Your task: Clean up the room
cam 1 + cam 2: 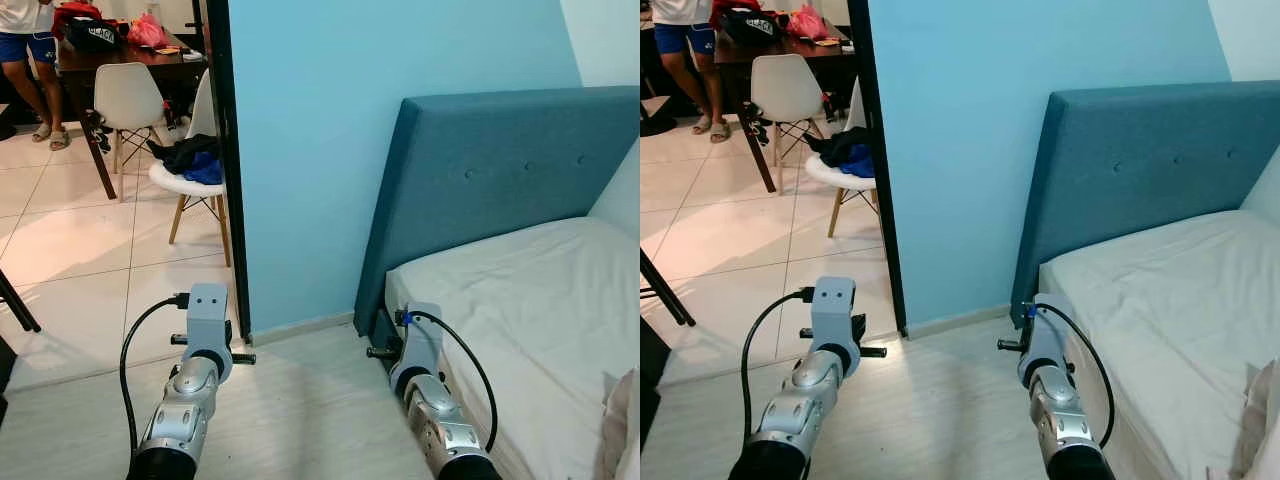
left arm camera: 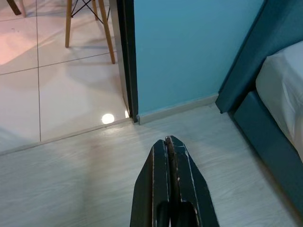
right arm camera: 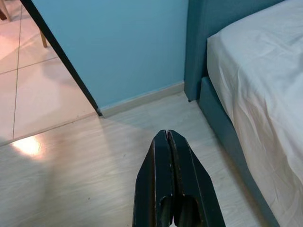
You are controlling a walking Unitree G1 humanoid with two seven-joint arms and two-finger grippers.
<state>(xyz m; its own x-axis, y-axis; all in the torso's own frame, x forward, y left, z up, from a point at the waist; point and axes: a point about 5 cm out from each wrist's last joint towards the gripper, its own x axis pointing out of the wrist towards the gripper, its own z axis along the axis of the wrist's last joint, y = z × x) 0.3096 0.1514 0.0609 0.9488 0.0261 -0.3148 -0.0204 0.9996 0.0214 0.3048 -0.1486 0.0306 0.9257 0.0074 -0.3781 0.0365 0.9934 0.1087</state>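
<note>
Hovering over the pale wood floor (image 2: 71, 189), left tool (image 2: 171, 142) and right tool (image 3: 168, 135) both pressed fully closed, gripping nothing. Lying just right of the right tool, the bed (image 1: 540, 300) with rumpled white sheet and teal headboard (image 1: 490, 170). Sitting well ahead beyond the doorway, dark clothes (image 1: 195, 160) heaped on a white chair (image 1: 185, 185), near a cluttered tabletop (image 1: 130, 50).

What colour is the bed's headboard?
The headboard is teal blue, with small buttons; it shows best in the left eye view.
</note>
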